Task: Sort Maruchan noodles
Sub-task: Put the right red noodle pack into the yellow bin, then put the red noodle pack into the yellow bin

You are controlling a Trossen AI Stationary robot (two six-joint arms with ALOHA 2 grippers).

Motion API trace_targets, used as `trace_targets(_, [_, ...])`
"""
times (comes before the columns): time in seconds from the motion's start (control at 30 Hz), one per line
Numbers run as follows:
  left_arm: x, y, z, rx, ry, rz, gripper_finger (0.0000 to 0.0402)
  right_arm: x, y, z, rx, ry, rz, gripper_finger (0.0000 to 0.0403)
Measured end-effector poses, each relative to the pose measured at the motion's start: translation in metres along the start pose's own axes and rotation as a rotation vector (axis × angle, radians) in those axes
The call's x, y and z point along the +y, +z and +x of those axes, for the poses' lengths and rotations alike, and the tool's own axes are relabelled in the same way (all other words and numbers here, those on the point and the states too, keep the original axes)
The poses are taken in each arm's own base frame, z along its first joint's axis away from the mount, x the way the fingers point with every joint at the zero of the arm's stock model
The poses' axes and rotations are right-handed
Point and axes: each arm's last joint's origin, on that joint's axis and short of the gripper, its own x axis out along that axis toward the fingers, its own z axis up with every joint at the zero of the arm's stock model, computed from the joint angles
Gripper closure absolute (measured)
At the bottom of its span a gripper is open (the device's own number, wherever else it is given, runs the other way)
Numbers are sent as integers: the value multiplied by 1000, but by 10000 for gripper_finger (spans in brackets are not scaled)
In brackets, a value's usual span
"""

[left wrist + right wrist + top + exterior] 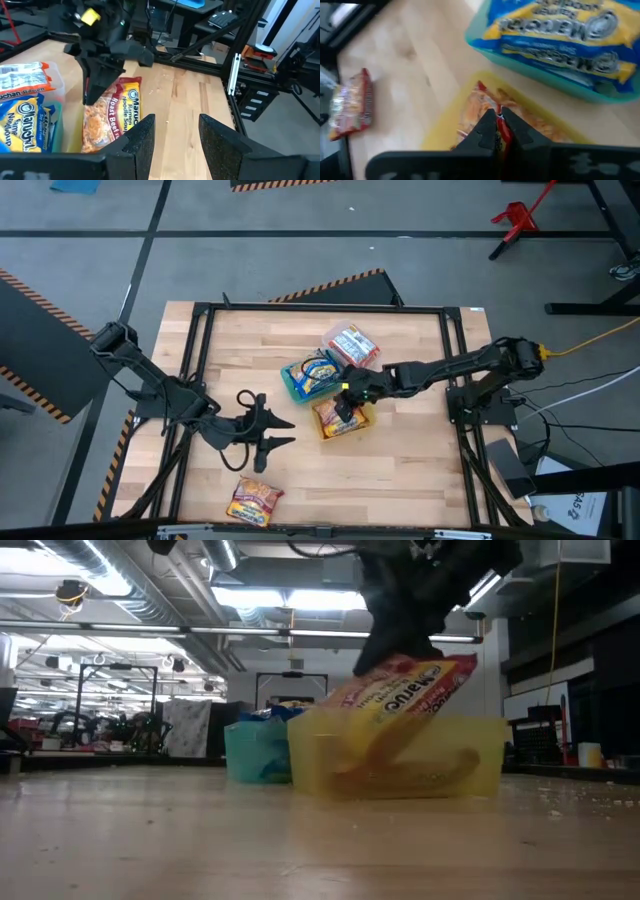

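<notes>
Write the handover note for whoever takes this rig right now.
Right gripper: shut on an orange packet's edge, holding it tilted over the yellow bin.
Left gripper: open, empty, waiting left of the bins.
Done: blue packets in the teal bin; red-and-white packets in the clear bin.
Left: release the held packet into the yellow bin, then fetch the last orange packet lying loose at the table's near edge, probably for the yellow bin too.
</notes>
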Motion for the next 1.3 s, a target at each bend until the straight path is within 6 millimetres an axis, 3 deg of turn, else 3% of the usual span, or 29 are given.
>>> trace_targets(0.33, [2, 1, 0, -16, 37, 5, 255, -21, -24, 9, 60, -93, 57, 371])
trace_targets(0.57, [7, 5, 1, -5, 14, 10, 255, -21, -27, 8, 111, -53, 29, 269])
trace_targets(0.77, [14, 15, -20, 151, -245, -80, 255, 1, -11, -23, 74, 24, -20, 191])
trace_targets(0.93, [11, -10, -36, 438, -271, -109, 255, 20, -6, -46, 15, 95, -80, 161])
trace_targets(1.3, [-48, -101, -37, 834, -289, -177, 255, 41, -34, -48, 45, 86, -180, 153])
